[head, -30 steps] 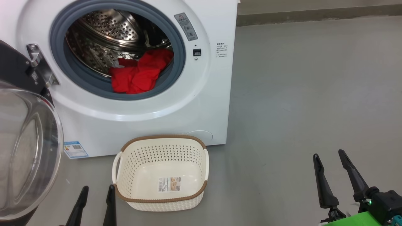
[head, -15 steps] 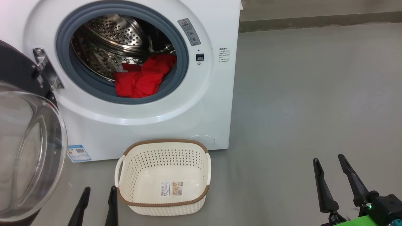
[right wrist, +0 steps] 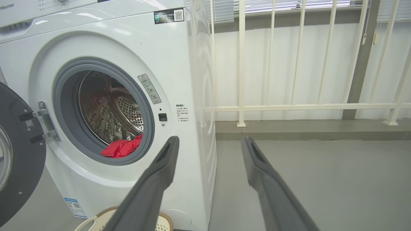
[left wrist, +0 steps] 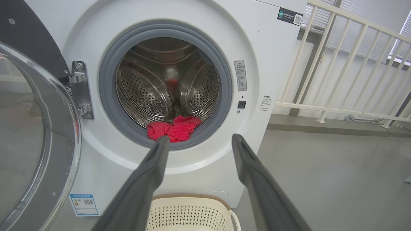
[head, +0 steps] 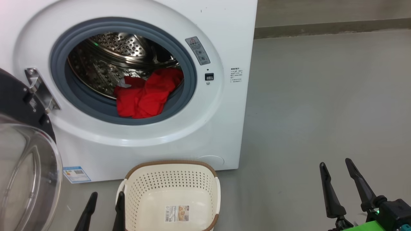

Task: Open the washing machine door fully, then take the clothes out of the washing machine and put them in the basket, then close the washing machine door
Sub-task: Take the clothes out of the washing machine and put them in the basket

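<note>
Against the far left of the scene, one washing machine (head: 154, 147) is standing on a grey floor (head: 321, 96). One washing machine door (head: 13, 99) is hanging swung out to the left on one steel hinge (head: 40, 91), its dark inner face and clear glass bowl showing.

One bundle of clothes (head: 144, 96), red with a scrap of white, is lying at the front of the steel drum (head: 106, 64), resting against the grey-blue gasket (head: 189, 73).

One basket (head: 167, 163) is sitting on the floor just in front of the machine, below the opening, with one sticker (head: 177, 213) on its bottom.

Writing:
- one brand name (right wrist: 7, 6) is reading "Hisense"
- one dark QR sticker (right wrist: 168, 15) is sitting at the machine's top right corner
- one grey warning sticker (head: 199, 51) is sitting right of the opening
- one blue label (head: 76, 174) is sitting low on the left
- all small print is staying illegible

Two grippers:
- The left gripper (head: 107, 194) is hovering near, just left of the basket. Its two fingers are spread and gripping nothing. The open door is standing close on its left, and the basket is lying just to its right.
- The right gripper (head: 335, 162) is hovering well to the right over bare floor, its fingers parted and gripping nothing.

One cream railing (right wrist: 289, 106) is running along the far wall, right of the machine.
</note>
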